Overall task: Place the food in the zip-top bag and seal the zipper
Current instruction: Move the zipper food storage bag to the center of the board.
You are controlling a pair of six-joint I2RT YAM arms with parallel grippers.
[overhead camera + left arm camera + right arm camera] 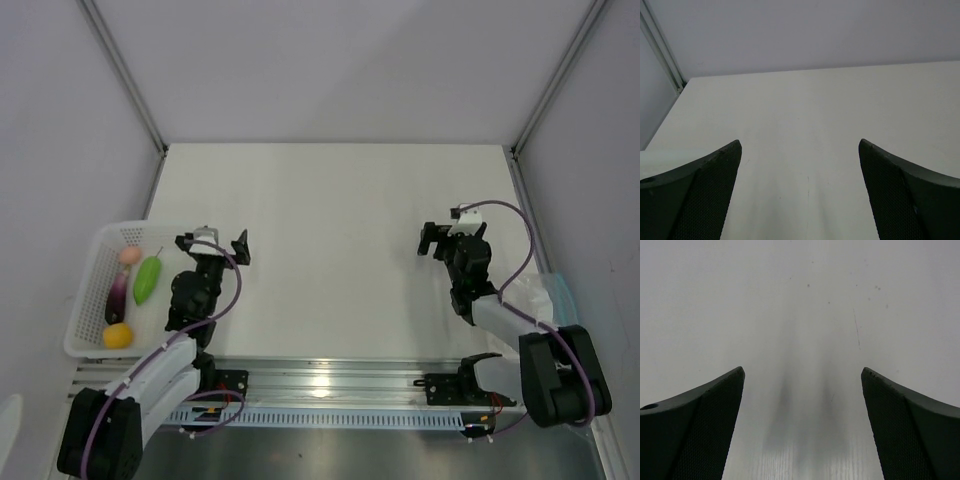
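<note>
The food lies in a white perforated basket point(88, 262) at the left: a pink round piece point(129, 256), a green oblong piece point(147, 280), a purple elongated piece point(117, 295) and a yellow piece point(118, 336). The clear zip-top bag point(540, 298) lies at the table's right edge beside the right arm, its light blue zipper point(564, 291) along the outer side. My left gripper point(213, 244) is open and empty, just right of the basket; it also shows in the left wrist view point(800, 145). My right gripper point(441, 233) is open and empty over bare table, left of the bag; it also shows in the right wrist view point(802, 371).
The white table point(330, 210) is walled at the back and both sides by pale panels with metal posts point(122, 70). A metal rail point(330, 385) with the arm bases runs along the near edge.
</note>
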